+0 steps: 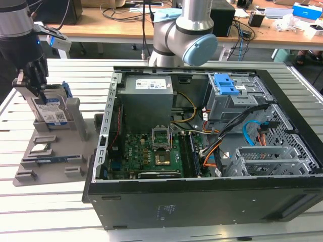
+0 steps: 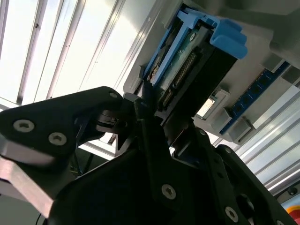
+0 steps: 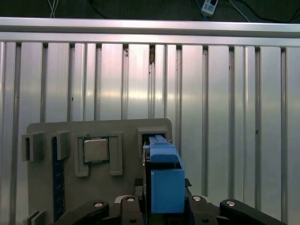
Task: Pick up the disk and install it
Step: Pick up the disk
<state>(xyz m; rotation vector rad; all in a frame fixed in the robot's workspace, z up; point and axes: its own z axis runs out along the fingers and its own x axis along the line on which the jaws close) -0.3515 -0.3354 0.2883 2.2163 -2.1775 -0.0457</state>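
Silver with a blue bracket, the disk [image 1: 52, 113] stands upright in the grey holder [image 1: 75, 121] on the table [image 1: 50, 212], at the exterior view's left; your gripper [image 1: 38, 93] has its jaws clamped on the disk's upper end.

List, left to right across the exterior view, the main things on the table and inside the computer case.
disk, standing in its grey holder → power supply → drive cage with the blue latch
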